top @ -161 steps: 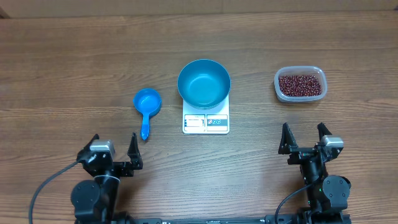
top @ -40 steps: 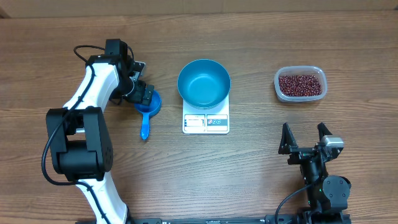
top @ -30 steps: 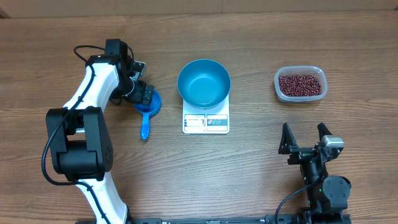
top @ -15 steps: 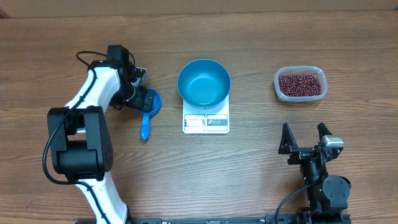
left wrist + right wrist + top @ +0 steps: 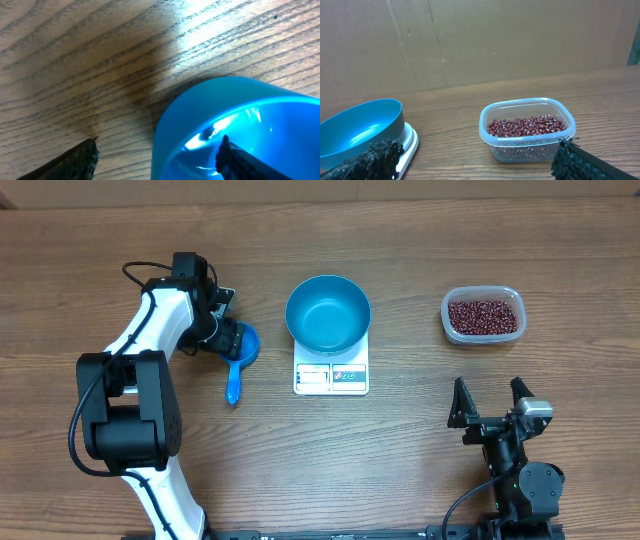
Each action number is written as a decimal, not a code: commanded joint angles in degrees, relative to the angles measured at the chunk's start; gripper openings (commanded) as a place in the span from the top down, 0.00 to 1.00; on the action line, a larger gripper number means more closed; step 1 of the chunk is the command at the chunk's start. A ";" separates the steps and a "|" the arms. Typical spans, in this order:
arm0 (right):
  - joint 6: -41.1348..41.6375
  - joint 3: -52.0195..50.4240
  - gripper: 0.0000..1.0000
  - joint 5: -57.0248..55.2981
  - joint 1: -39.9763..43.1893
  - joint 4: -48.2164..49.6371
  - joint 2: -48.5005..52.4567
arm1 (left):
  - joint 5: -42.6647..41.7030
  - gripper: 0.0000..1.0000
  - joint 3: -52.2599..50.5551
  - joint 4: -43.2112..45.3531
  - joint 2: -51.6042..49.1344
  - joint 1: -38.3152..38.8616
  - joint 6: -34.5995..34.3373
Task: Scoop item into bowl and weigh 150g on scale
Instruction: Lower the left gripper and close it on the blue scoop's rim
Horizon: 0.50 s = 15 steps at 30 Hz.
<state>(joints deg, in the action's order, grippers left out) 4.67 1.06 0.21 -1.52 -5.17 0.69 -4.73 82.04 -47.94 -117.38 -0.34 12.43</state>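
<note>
Starting at the left of the table (image 5: 90,240), you find the left gripper (image 5: 231,338) down on the cup end of the small blue scoop (image 5: 239,353). In the left wrist view its jaws stand apart astride the cup wall. One of the fingers (image 5: 70,162) is outside with bare wood showing between it and the plastic, and the other is inside the cup. Nothing is clamped yet.

Judge the scoop as light, stiff, smooth plastic. A pinch on the thin curved wall may let it pivot once loaded, so squeeze squarely. The handle (image 5: 233,385), pointing toward you, looks the steadier hold if the wall slips.

At centre, the bowl (image 5: 328,313) sits on the scale (image 5: 331,378). It is empty and covers most of the platform, leaving the front display clear. It rests loose, so a knock from the scoop could shift it and upset the reading.

To the right, the beans (image 5: 484,317) lie in the clear tub (image 5: 448,308), well apart from the bowl. Treat them as hard, small and free-rolling. They will spill from a tilted scoop, so carry it level. The tub looks light and may slide under a push.

Nearest you on the right, the right gripper (image 5: 489,401) is parked with its jaws wide apart, holding nothing.
</note>
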 commanded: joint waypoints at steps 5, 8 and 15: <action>-0.22 -0.61 0.00 0.33 0.15 0.35 -0.52 | -0.87 0.31 -0.35 0.24 -0.37 0.04 0.24; -0.22 -0.61 0.00 0.33 0.15 0.35 -0.52 | -0.87 0.36 -0.35 0.24 -0.37 0.04 0.24; -0.22 -0.61 0.00 0.33 0.15 0.35 -0.52 | -0.90 0.57 -0.35 0.22 -0.37 0.04 0.22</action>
<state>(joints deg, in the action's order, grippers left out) 4.64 1.06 0.21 -1.52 -5.13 0.69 -4.73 82.02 -47.92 -117.38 -0.34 12.43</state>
